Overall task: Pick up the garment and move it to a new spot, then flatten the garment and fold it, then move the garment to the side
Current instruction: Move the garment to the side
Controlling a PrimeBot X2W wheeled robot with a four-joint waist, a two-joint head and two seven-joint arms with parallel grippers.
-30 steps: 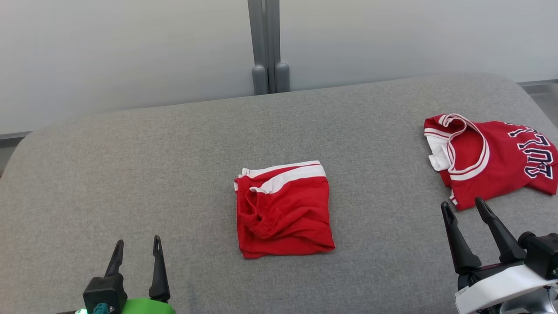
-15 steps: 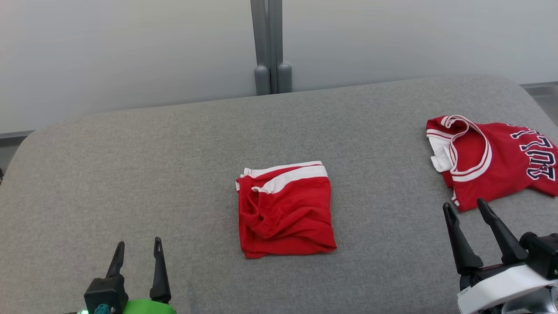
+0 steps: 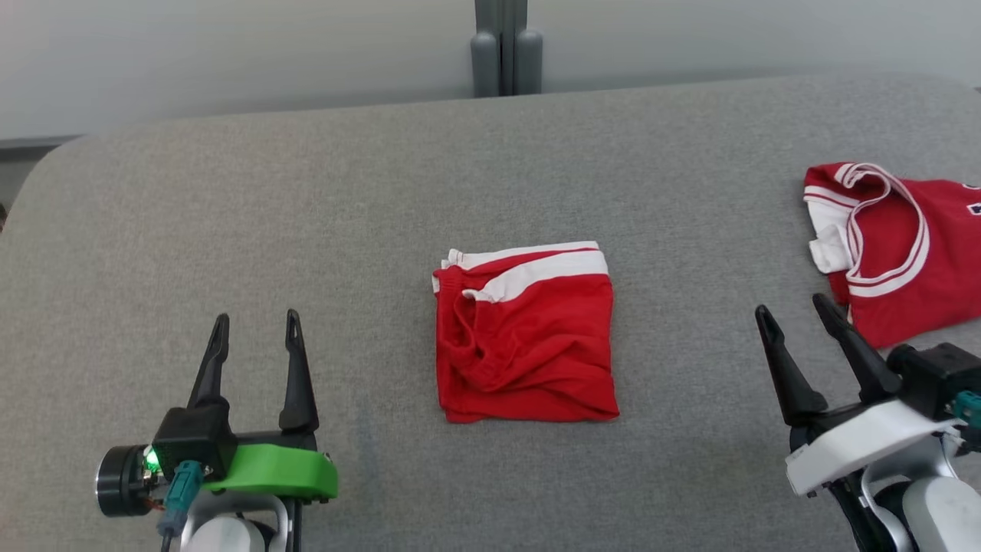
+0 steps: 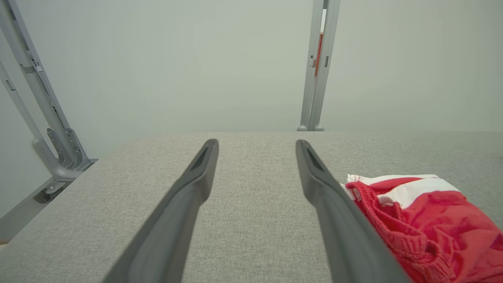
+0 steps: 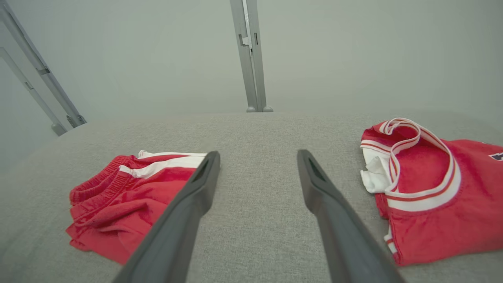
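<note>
Apparently the work is sitting near its end: the shorts [image 3: 527, 337] are lying in the middle of the surface [image 3: 230, 230] as a neat red square, white trim stripes turned toward the far edge, so the picking up, flattening and folding are looking done, with a few soft wrinkles showing across the top layer. What is remaining, by my reading, is the last step, carrying that bundle off to the side. A red jersey [image 3: 889, 253] is lying loose and unfolded near the right edge, well apart from the shorts, its white-trimmed neck opening facing left; whether it is waiting its own turn I cannot tell. Neither arm is touching any cloth. The left fingers [image 3: 296, 368] are hovering over bare fabric at the near left, spread and empty, with the shorts lying off to their right. The right fingers [image 3: 782, 360] are hovering at the near right, likewise spread and holding nothing, just beside the jersey's lower corner. The surface itself is showing as a broad grey woven pad with rounded far corners. Behind it a plain pale wall [image 3: 230, 54] is running across the room, and a grey post [image 3: 506, 46] is rising at the middle of the far edge.
</note>
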